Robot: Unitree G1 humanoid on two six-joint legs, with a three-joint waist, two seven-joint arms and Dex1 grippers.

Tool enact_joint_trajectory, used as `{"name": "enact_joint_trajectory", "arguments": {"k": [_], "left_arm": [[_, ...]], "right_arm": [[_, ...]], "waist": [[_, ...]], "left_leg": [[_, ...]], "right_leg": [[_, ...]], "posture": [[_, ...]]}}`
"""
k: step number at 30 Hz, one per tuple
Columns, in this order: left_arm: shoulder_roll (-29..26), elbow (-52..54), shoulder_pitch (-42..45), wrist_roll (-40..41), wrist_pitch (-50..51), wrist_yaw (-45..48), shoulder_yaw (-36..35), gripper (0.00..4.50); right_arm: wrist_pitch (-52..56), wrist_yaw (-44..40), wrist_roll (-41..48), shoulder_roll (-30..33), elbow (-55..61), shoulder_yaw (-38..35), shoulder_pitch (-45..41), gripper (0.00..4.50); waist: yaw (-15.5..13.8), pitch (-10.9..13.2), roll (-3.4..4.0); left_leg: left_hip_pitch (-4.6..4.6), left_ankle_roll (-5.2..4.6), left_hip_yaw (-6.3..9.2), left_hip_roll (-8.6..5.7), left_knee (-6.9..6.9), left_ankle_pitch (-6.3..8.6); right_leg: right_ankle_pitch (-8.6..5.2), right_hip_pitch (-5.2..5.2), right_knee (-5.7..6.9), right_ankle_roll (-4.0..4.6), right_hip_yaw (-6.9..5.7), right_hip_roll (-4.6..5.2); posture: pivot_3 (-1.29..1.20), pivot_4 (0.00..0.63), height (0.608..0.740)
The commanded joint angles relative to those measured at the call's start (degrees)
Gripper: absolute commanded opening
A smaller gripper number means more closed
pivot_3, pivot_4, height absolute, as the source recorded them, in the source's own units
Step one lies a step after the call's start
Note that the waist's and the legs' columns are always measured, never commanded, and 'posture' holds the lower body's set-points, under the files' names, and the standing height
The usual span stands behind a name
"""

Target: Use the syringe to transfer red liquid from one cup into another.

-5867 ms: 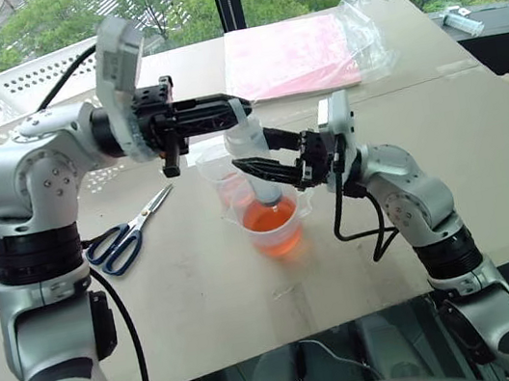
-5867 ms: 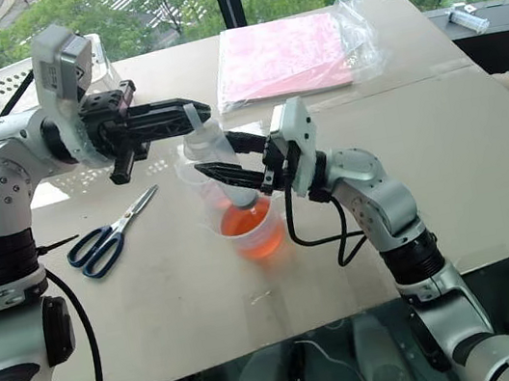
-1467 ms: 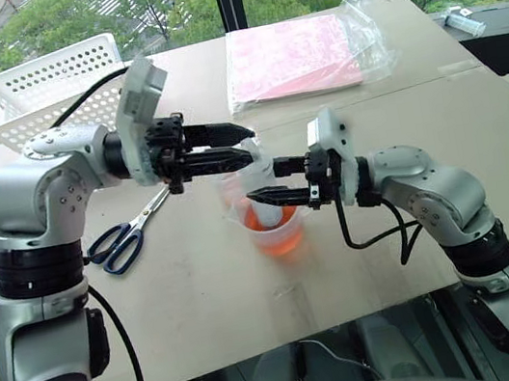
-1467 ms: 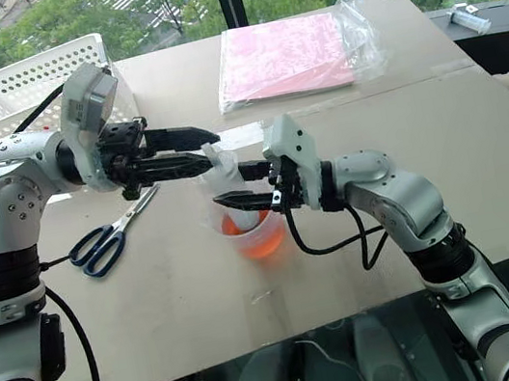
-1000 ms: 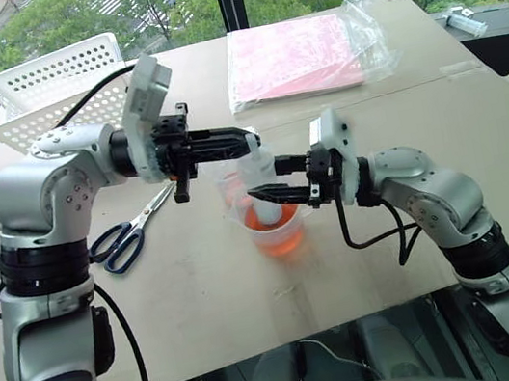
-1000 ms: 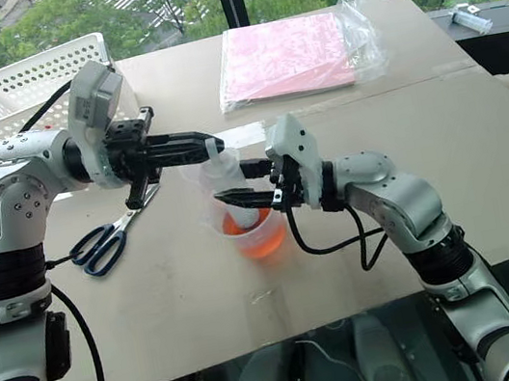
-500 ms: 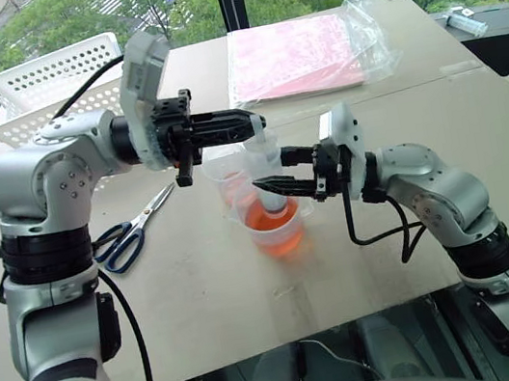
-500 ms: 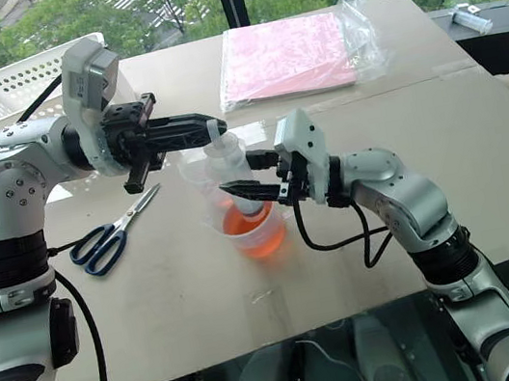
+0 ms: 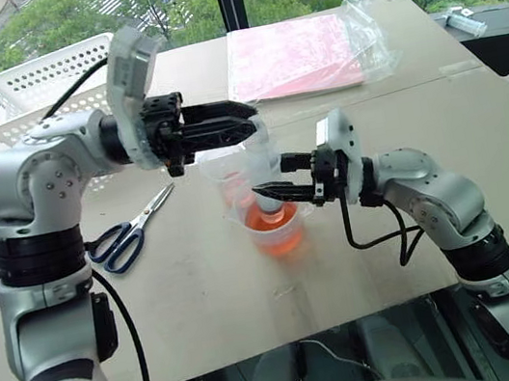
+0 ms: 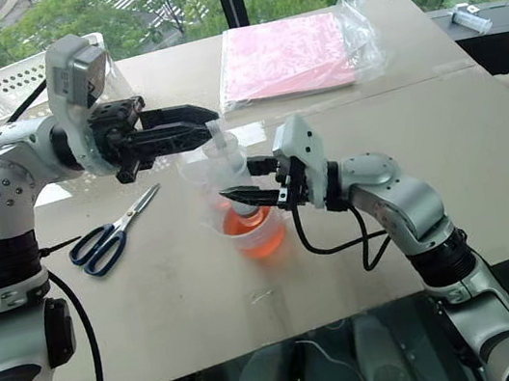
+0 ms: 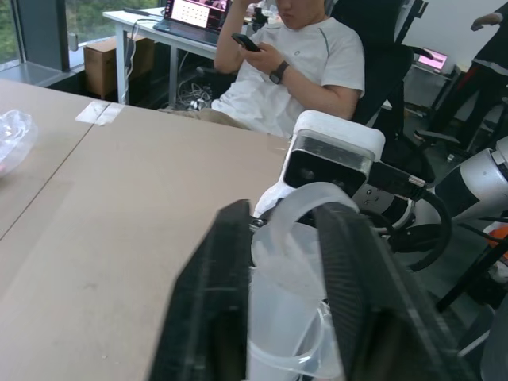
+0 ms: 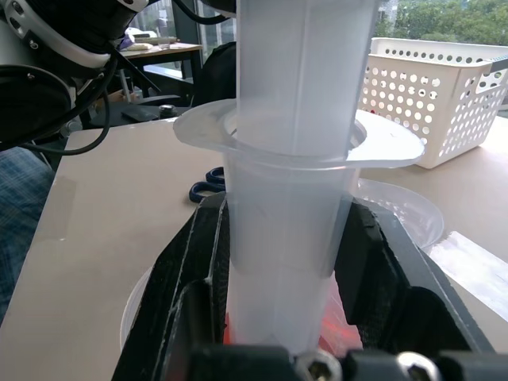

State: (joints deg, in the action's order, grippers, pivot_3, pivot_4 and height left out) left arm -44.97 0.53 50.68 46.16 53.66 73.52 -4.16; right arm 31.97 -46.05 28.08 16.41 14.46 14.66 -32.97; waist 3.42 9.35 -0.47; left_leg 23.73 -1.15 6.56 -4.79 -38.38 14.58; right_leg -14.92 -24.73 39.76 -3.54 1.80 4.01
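Note:
The clear syringe (image 9: 264,159) stands upright with its nozzle in the red liquid (image 9: 274,218) of the wide spouted cup (image 9: 287,236) at mid-table. My right gripper (image 9: 269,191) comes in level from the right and is shut on the syringe barrel (image 12: 290,206). From the left, my left gripper (image 9: 247,118) reaches the plunger top (image 11: 305,238). Its fingers (image 11: 218,294) stand apart on either side of the plunger top, open. The narrower plain cup (image 9: 220,169) stands just behind and to the left of the spouted cup.
Blue-handled scissors (image 9: 130,236) lie to the left of the cups. A white perforated basket (image 9: 32,86) is at the back left and a pink sheet in a plastic bag (image 9: 295,52) at the back. A seated person (image 11: 294,63) is beyond the table's right side.
My left gripper's fingers, shut on the plunger top half a second ago, have parted and now stand on either side of it. The right gripper has kept its hold on the barrel.

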Motion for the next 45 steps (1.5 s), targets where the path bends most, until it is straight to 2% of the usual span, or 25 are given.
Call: {"name": "enact_joint_trajectory", "arguments": {"k": [1, 21, 35, 45], "left_arm": [[-1.7, 1.5, 0.0, 0.3, -2.9, 1.3, -2.6, 1.51], [-4.9, -3.0, 0.3, 1.5, -3.1, 0.2, -7.9, 1.51], [-3.0, 0.4, 0.0, 3.3, -2.0, 0.0, -6.4, 1.51], [-3.7, -2.9, 1.3, 2.0, -3.5, -0.1, -7.2, 1.51]], "right_arm": [[0.3, 0.0, 0.1, -0.4, 0.0, -0.2, -0.1, 1.46], [6.4, 1.6, 10.3, -1.7, 5.0, -8.1, -4.0, 1.46], [4.1, 0.3, 6.3, -0.6, 2.6, -4.7, -3.2, 1.46], [4.5, 0.7, 8.6, -1.9, 4.1, -7.2, -4.8, 1.46]], "waist": [[0.0, 0.0, 0.00], [0.0, 0.0, 0.00], [0.0, 0.0, 0.00], [0.0, 0.0, 0.00]], "left_leg": [[0.00, 0.00, 0.00, 0.00, 0.00, 0.00], [0.01, 0.00, 0.01, 0.00, 0.00, 0.00], [0.01, 0.00, 0.00, 0.00, 0.00, 0.00], [0.01, 0.00, 0.00, 0.00, 0.00, 0.00]], "right_leg": [[0.00, 0.00, 0.00, 0.00, 0.00, 0.00], [0.00, 0.00, -0.01, 0.00, -0.01, 0.01], [0.00, 0.00, 0.00, 0.00, -0.01, 0.01], [0.00, 0.00, 0.00, 0.00, -0.01, 0.00]], "posture": [[0.00, 0.150, 0.740], [0.00, 0.150, 0.740], [0.00, 0.150, 0.740], [0.00, 0.150, 0.740]]}}
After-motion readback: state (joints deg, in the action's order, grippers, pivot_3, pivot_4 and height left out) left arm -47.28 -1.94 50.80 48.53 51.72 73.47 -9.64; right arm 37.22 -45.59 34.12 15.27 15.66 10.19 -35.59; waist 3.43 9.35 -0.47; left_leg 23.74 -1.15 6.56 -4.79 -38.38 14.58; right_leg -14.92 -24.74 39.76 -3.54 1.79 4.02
